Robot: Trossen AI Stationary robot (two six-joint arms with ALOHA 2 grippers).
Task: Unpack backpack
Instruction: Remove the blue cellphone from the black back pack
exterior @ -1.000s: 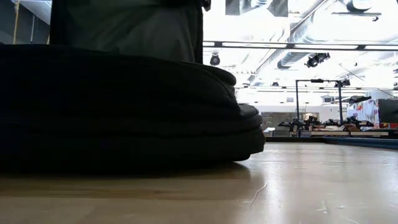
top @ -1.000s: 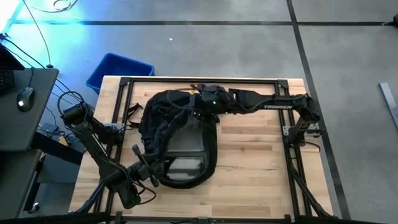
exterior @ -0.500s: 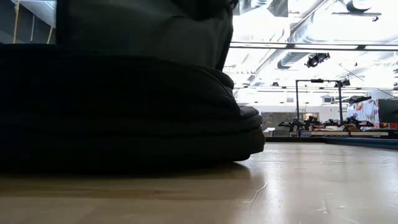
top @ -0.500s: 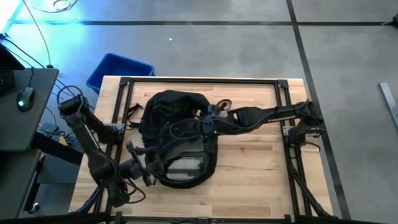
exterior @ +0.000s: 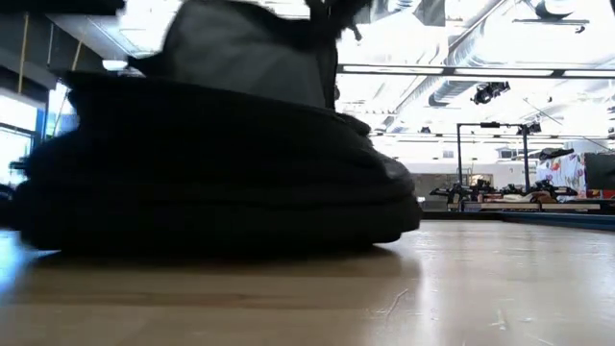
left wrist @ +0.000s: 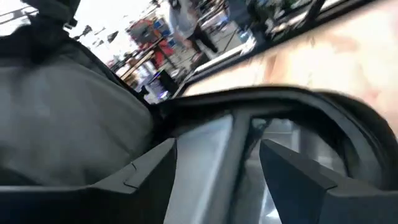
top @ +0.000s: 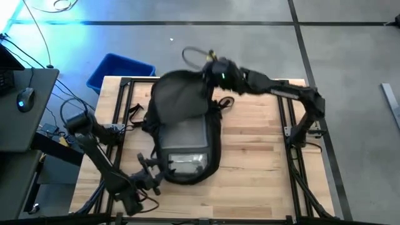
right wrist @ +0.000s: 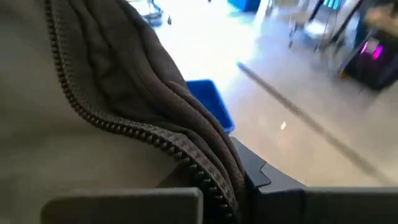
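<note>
A wooden table (top: 250,144) seen from above carries a large black backpack (top: 184,140) lying roughly at its middle, with two dark robot arms working at opposite ends of it. At the near edge, the left arm runs low along the table's left side, elbow bent, and its wrist turns inward toward the bag's bottom end. The left gripper (top: 152,179) sits just beside that bottom end with its two fingers (left wrist: 149,180) about half open and holding nothing; from the wrist camera, the backpack's dark rim and a shiny clear panel show between and just ahead of the fingers, with grey lining (left wrist: 68,137) off to one side. Directly ahead of this gripper, the bag's open main compartment shows the clear, glossy panel (top: 187,161) inside the dark outline. Farther across the table, the right arm reaches from the right side frame, stretched long and angled toward the far edge. The right gripper (top: 214,69) is raised at the bag's top end, fingers pinched shut on the grey-lined flap (top: 178,97), which is lifted up and folded back away from the opening. Its wrist camera shows the flap's grey fabric and zipper teeth (right wrist: 155,146) right at the fingers. From table height, the backpack is a dark mound with the lifted flap (exterior: 250,53) standing above it. Beyond the far gripper, a blue bin (top: 119,70) rests on the floor past the table's far left corner.
</note>
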